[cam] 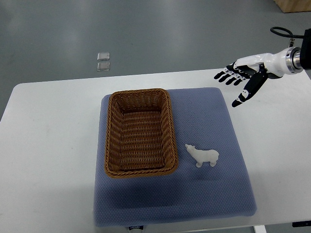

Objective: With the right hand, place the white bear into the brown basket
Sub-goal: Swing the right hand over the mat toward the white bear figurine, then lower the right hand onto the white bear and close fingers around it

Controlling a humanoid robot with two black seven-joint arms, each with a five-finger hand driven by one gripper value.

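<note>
A small white bear (203,156) stands on the blue mat (209,194), just right of the brown wicker basket (113,141). The basket holds nothing. My right hand (241,79) comes in from the right edge and hovers over the table's far right part, well above and to the right of the bear. Its black-tipped fingers (228,76) are spread and hold nothing. The left arm does not show.
The mat lies on a white table (48,145). Two small clear squares (103,61) lie on the grey floor beyond the table's far edge. A wooden box corner (296,5) shows at the top right.
</note>
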